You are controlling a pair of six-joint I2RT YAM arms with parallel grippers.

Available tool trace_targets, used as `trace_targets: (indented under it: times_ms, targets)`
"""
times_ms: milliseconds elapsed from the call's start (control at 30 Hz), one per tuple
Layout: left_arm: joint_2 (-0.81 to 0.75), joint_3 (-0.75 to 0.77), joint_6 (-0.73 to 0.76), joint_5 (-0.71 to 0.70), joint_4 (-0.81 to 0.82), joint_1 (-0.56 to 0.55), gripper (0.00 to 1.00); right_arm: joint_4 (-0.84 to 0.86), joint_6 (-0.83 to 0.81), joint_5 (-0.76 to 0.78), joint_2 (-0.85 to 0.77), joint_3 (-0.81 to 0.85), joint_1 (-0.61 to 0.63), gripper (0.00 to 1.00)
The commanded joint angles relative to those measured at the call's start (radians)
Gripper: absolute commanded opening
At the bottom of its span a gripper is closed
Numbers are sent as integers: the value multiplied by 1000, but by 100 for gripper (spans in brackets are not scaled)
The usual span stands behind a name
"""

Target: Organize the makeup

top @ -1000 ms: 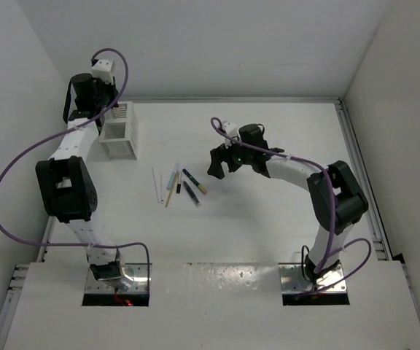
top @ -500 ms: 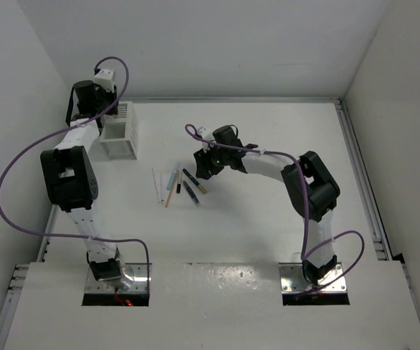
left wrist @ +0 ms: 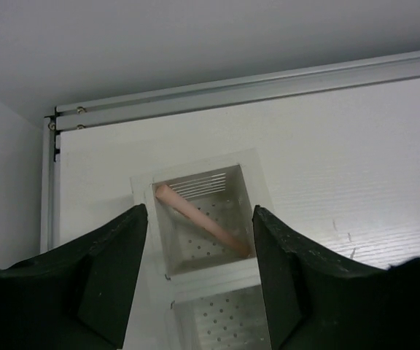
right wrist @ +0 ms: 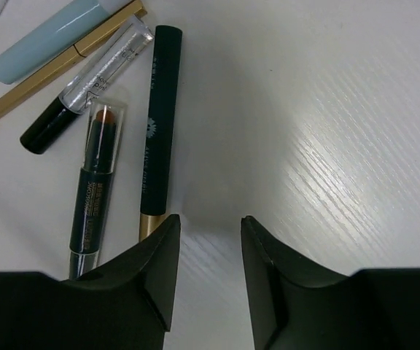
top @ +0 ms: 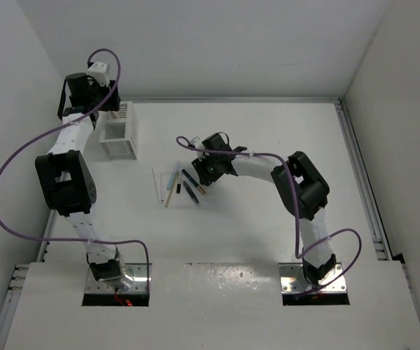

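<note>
The makeup [top: 177, 186] lies as a cluster of thin sticks mid-table. Up close I see a dark pencil with a gold end [right wrist: 159, 124], a dark stick with an orange tip [right wrist: 97, 182], a clear-capped stick [right wrist: 86, 84], a gold pencil [right wrist: 64, 58] and a pale blue tube [right wrist: 49, 36]. My right gripper [right wrist: 210, 222] [top: 203, 169] is low over the table, open with a narrow gap and nothing between its fingers; its left fingertip is beside the gold end. My left gripper [left wrist: 199, 211] [top: 86, 87] hangs open above the white holder [left wrist: 250, 211], where a pink-tan stick [left wrist: 195, 215] leans in the far compartment.
The white slatted holder [top: 120, 131] stands at the back left near the side wall. A metal rail [left wrist: 268, 87] runs along the table's back edge. The holder's nearer compartment [left wrist: 221, 321] shows only its perforated floor.
My right gripper has moved slightly left and lowered at the right side of the makeup cluster. The left wrist has shifted slightly down over the holder.
</note>
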Motion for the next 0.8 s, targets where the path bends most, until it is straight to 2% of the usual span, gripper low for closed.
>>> trace_targets:
  times_ms: [0, 333, 533, 700, 767]
  targets:
    - [-145, 45, -16, -7, -72, 6, 65, -9, -2, 16, 6, 47, 4, 39]
    - [-445, -179, 21, 4, -179, 6, 65, -29, -14, 124, -104, -15, 33, 36]
    - [-602, -296, 30, 15, -279, 6, 65, -20, -84, 117, -112, -33, 85, 47]
    - [-737, -411, 48, 15, -351, 6, 65, -20, -74, 71, -77, -18, 90, 48]
    - [-778, -474, 57, 15, -362, 6, 67, -70, -60, 57, -52, 8, 89, 48]
